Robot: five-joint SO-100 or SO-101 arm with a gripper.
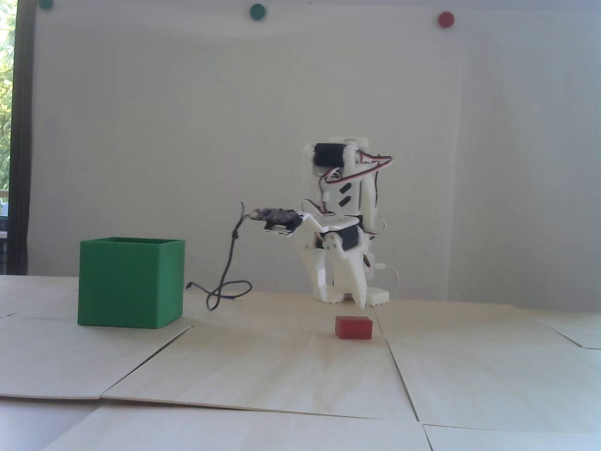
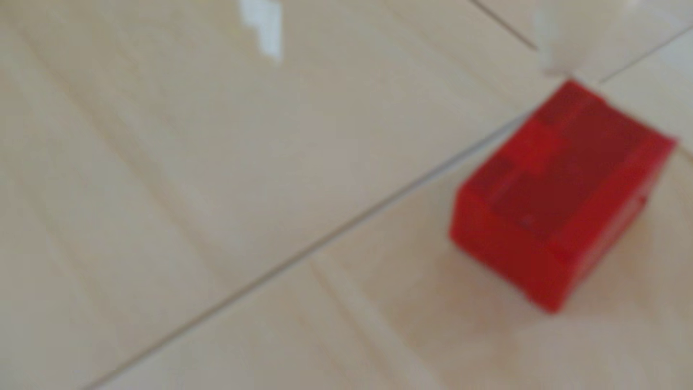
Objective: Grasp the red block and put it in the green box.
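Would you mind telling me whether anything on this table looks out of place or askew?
Mostly tidy. The wooden boards covering the table sit unevenly, with angled seams and one edge lifted at the front left. A loose black cable hangs in a loop to the right of the green box. The red block lies flat.

Wrist view blurred; red block (image 2: 558, 195) soft-edged

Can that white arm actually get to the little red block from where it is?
Probably yes: the gripper hangs open just behind the red block, with nothing between them. The green box stands well aside.
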